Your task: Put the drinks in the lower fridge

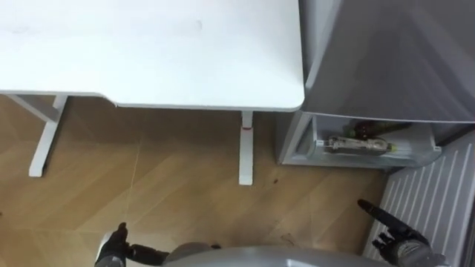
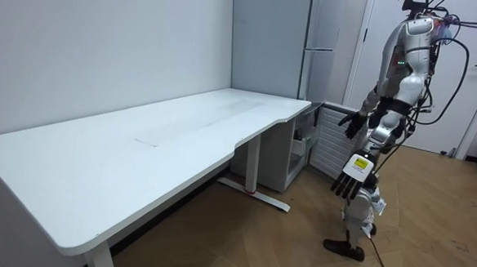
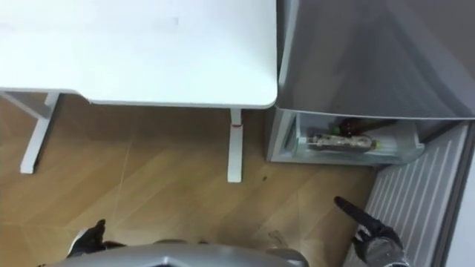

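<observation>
The lower fridge (image 1: 297,141) stands open to the right of the table. A clear bottle (image 1: 360,144) lies on its side inside, with a dark bottle (image 1: 371,130) behind it. My right hand (image 1: 393,230) reaches forward at the lower right, fingers straight and holding nothing, in front of the compartment and apart from it. My left hand (image 1: 115,248) hangs low at the lower left, fingers relaxed and carrying nothing. In the room view I stand upright before the fridge (image 2: 308,47), right hand (image 2: 353,123) raised and left hand (image 2: 346,182) down.
A white table (image 1: 148,52) with white legs (image 1: 246,148) fills the upper left. The fridge's ribbed white door (image 1: 430,200) swings out at the right, next to my right hand. The upper fridge door (image 1: 386,59) is closed. Wooden floor lies between me and the fridge.
</observation>
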Available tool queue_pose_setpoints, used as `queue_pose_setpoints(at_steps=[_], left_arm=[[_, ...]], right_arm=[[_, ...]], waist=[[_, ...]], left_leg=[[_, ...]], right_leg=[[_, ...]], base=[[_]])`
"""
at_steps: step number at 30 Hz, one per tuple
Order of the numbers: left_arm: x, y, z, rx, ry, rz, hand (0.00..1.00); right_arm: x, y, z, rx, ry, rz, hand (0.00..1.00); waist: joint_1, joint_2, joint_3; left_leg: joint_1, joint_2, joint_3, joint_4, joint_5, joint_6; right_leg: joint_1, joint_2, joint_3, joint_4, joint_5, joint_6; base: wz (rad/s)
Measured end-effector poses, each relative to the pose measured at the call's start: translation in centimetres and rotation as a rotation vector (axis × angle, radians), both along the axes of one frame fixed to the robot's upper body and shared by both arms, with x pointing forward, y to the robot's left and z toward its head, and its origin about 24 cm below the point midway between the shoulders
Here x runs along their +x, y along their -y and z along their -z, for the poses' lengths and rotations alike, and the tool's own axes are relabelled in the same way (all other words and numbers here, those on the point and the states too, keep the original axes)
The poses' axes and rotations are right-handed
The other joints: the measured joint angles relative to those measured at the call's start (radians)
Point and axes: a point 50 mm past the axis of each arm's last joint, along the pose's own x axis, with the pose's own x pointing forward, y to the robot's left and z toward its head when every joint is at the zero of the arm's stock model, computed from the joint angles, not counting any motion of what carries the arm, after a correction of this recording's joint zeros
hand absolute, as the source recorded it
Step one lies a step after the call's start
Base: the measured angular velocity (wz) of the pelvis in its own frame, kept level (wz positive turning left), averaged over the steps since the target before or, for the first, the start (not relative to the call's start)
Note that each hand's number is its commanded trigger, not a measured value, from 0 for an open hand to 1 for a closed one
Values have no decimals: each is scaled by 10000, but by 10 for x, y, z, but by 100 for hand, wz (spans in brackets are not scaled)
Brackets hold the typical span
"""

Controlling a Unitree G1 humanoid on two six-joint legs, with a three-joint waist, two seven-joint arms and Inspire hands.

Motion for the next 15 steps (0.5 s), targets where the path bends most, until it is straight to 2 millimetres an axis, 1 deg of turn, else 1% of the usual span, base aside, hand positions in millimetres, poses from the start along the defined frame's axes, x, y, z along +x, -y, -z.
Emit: queue_pose_setpoints(at_steps=[3, 7, 8, 9, 11, 12, 15], left_arm=[[0, 3, 1, -98, 46, -177, 0], [-6, 7, 3, -208, -94, -270, 0], [-9, 7, 3, -195, -169, -301, 0], [-11, 7, 3, -196, -189, -309, 0], [-18, 6, 4, -285, -287, -690, 0], [-20, 6, 4, -295, -324, -700, 0], [-21, 7, 4, -436, -347, -752, 0]], right_arm=[[-2, -6, 2, 188, -12, -106, 0], [-16, -13, 7, 485, -187, -13, 0], [-20, -14, 8, 542, -278, 32, 0], [-23, -15, 8, 575, -329, 70, 0], [-34, -19, 11, 698, -566, 190, 0], [-36, -20, 11, 733, -621, 211, 0], [-42, -23, 13, 937, -791, 284, 0]], waist=[[-73, 8, -23], [-66, 33, -51], [-78, 8, -39], [-80, 0, -57], [-75, 66, -94], [-76, 70, -116], [-83, 123, -105]], left_leg=[[134, 0, 25, 8, -70, 1], [367, 0, 57, 30, -169, -7], [471, 2, 96, 24, -201, -16], [514, 3, 110, 24, -218, -15], [649, 2, 137, 29, -292, -17], [665, 2, 142, 29, -295, -19], [696, 2, 147, 28, -298, -17]], right_leg=[[123, -3, 17, -10, -25, 15], [355, -8, 35, -21, -72, 29], [446, -8, 84, -39, -91, 33], [479, -8, 109, -40, -107, 32], [608, -8, 203, -51, -148, 51], [617, -8, 208, -48, -149, 51], [638, -8, 207, -41, -151, 51]], base=[[-3], [-2], [-10], [-11], [-7], [-4], [0]])
